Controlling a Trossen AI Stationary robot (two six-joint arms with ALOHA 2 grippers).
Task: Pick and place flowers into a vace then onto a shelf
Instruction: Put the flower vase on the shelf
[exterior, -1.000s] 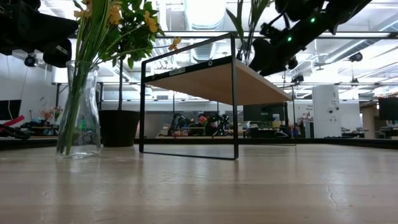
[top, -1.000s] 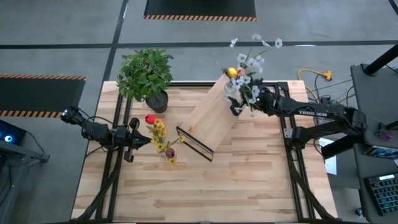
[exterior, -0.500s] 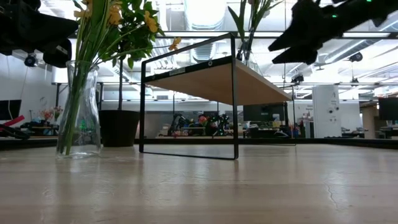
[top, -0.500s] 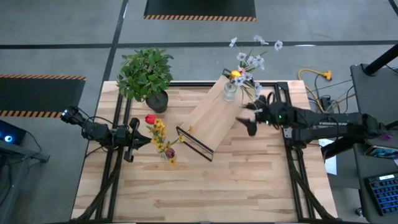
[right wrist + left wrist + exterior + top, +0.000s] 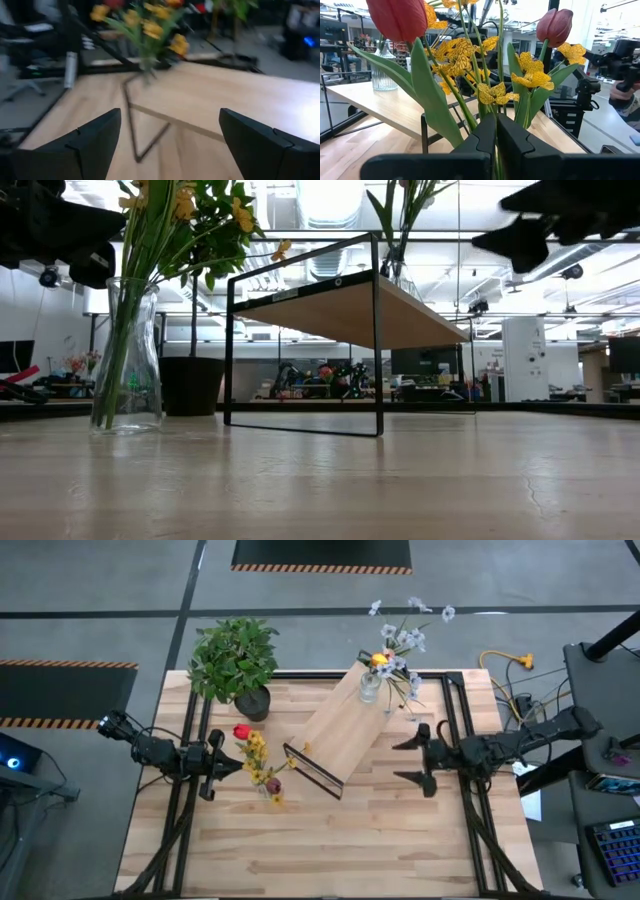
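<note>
a second ago: right gripper (image 5: 416, 761) up at the far end of the pale wood board shelf on its thin black metal frame (image 5: 340, 728), fingers around the clear glass vase of white-bluish and yellow flowers (image 5: 372, 690). now: pulled back off the shelf, hanging above the planked wooden tabletop (image 5: 330, 840) between shelf and right table edge, well apart from that vase, jaws spread wide and holding nothing. in the right wrist view, both dark fingers splayed with only bare tabletop and the shelf frame between them. vase left standing upright on the far end of the shelf, blossoms fanning out past the table's back edge; seen in the low view as a glass base on top of the board.

meaning, as a judgement: first vase delivered and let go, that half of the job looks done.

left gripper (image 5: 212, 768) unmoved over the last second, raised at the left side of the table, fingers shut on nothing just in front of the second bunch, red tulip and yellow-orange mottled flowers (image 5: 255, 758) in a smooth clear glass vase (image 5: 127, 360) on the tabletop, just left of the shelf. second vase not yet on the shelf. bushy green plant in a dark pot (image 5: 237, 662) at the back left, untouched.

likely next: lifting this second vase onto the free near part of the board.
</note>
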